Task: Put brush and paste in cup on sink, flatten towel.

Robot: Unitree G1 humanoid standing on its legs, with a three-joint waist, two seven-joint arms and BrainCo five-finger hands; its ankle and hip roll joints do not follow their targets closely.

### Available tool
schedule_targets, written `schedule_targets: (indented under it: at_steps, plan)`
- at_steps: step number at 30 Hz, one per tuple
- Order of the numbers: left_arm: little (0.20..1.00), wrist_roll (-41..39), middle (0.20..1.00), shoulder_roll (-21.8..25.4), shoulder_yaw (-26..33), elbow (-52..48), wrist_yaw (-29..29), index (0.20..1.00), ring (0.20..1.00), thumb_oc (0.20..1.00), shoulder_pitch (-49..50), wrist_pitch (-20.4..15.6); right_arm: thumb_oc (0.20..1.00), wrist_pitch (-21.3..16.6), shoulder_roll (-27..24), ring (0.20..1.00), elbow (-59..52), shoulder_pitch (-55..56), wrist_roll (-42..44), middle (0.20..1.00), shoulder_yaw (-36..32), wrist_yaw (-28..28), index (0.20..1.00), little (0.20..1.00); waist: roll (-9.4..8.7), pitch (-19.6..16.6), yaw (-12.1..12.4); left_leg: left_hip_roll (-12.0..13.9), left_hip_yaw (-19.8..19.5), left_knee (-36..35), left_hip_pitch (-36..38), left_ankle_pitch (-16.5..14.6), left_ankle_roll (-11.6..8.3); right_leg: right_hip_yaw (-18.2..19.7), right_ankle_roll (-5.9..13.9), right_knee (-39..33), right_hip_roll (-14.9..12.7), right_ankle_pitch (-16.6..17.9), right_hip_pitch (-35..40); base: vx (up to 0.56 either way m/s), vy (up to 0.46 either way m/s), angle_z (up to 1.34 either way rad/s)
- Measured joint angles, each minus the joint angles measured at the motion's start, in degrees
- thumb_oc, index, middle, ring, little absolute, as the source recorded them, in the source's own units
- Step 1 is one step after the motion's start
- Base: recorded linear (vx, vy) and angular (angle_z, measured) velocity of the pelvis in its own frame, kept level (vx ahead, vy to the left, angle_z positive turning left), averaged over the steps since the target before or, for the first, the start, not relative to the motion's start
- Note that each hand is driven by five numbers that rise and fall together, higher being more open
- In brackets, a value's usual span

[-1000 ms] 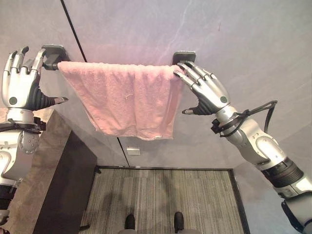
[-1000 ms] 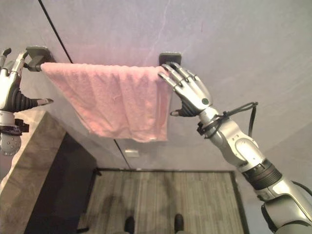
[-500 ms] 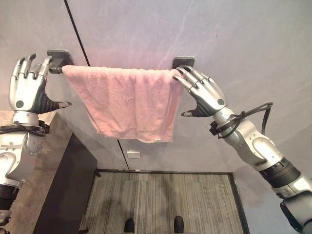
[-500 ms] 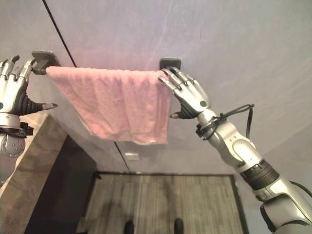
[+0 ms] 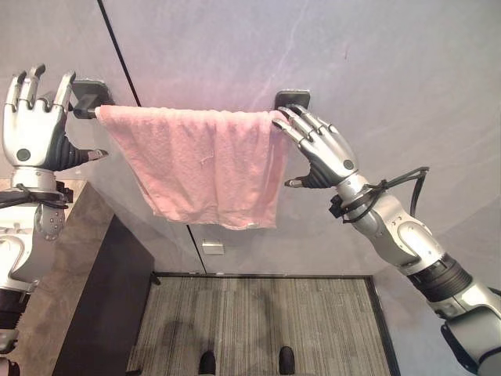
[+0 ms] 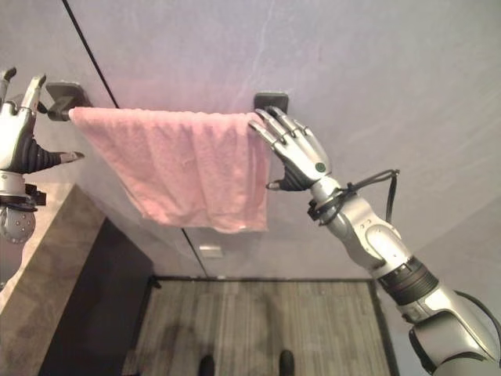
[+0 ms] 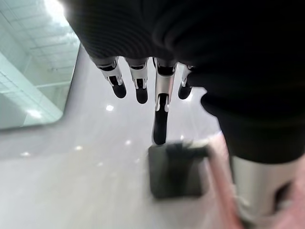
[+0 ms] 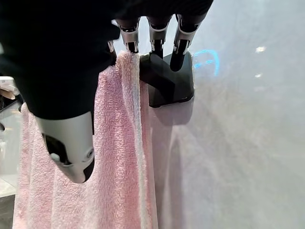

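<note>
A pink towel hangs spread over a wall rail between two dark brackets, its lower edge slanting down to the right. My right hand is open at the towel's right end, its fingertips resting on the towel's top fold beside the right bracket. My left hand is open with straight fingers at the rail's left end, just left of the left bracket and apart from the towel. In the left wrist view the left hand's fingers point at that bracket.
A stone-topped counter with a dark front runs along the left below the rail. A grey wall with a dark vertical seam stands behind the towel. Striped grey floor lies below, with a white wall plate low on the wall.
My left hand has risen a little, closer to the left bracket. My right hand has shifted slightly left along the towel's right end. The towel hangs as before.
</note>
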Motion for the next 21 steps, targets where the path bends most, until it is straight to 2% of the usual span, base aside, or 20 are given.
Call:
schedule_targets:
  at_steps: [2,5,12,17,21]
  plan:
    - [1.000,0.78,1.000,-0.12,-2.51,-8.47,0.46,1.000,1.000,1.000,-1.06,-3.59,1.000,-0.21,0.82,1.000,-0.07,-0.25,-0.01,1.000,0.22,0.12,1.000,1.000,0.17,0.11,-0.68,0.03,0.04,0.00,0.01,0.00,0.00,0.01,0.00,0.00,0.05,0.00,-0.02,0.00,0.000,0.00]
    - [1.000,1.69,1.000,-0.47,-3.18,-13.10,0.86,1.000,1.000,1.000,-2.47,-5.55,1.000,-0.79,0.82,1.000,-0.31,-1.07,-0.01,1.000,0.84,0.49,1.000,1.000,0.88,0.48,-1.46,0.19,0.33,0.00,0.19,-0.01,-0.01,0.25,-0.02,0.00,0.20,0.02,-0.02,0.00,-0.016,-0.06]
    - [1.000,1.60,1.000,-2.63,-3.00,-10.89,0.98,1.000,1.000,1.000,-2.67,-5.35,1.000,-1.33,0.64,1.000,-0.62,-1.06,-0.01,1.000,1.10,0.53,1.000,1.000,2.57,0.40,-1.30,0.23,0.57,0.00,0.28,-0.03,-0.01,0.49,-0.05,0.00,0.28,0.03,-0.08,0.00,-0.004,-0.01]
    - [1.000,1.57,1.000,-2.78,-2.50,-4.30,0.53,1.000,1.000,1.000,3.22,-4.10,1.000,-1.27,-0.09,1.000,-1.64,-0.87,0.00,1.000,1.01,1.01,1.000,1.000,2.93,0.50,-1.21,0.27,0.67,0.00,0.24,-0.09,0.01,0.58,-0.08,0.00,0.32,0.05,-0.16,0.00,0.000,0.00]
    - [1.000,1.53,1.000,-4.71,3.18,-3.95,0.44,1.000,1.000,1.000,7.96,-3.07,1.000,-1.35,-0.63,1.000,-2.60,0.12,0.03,1.000,0.04,1.31,1.000,1.000,2.92,0.50,-1.15,0.25,0.66,-0.01,0.17,-0.17,0.02,0.60,-0.09,-0.01,0.31,0.04,-0.22,0.00,0.000,0.00]
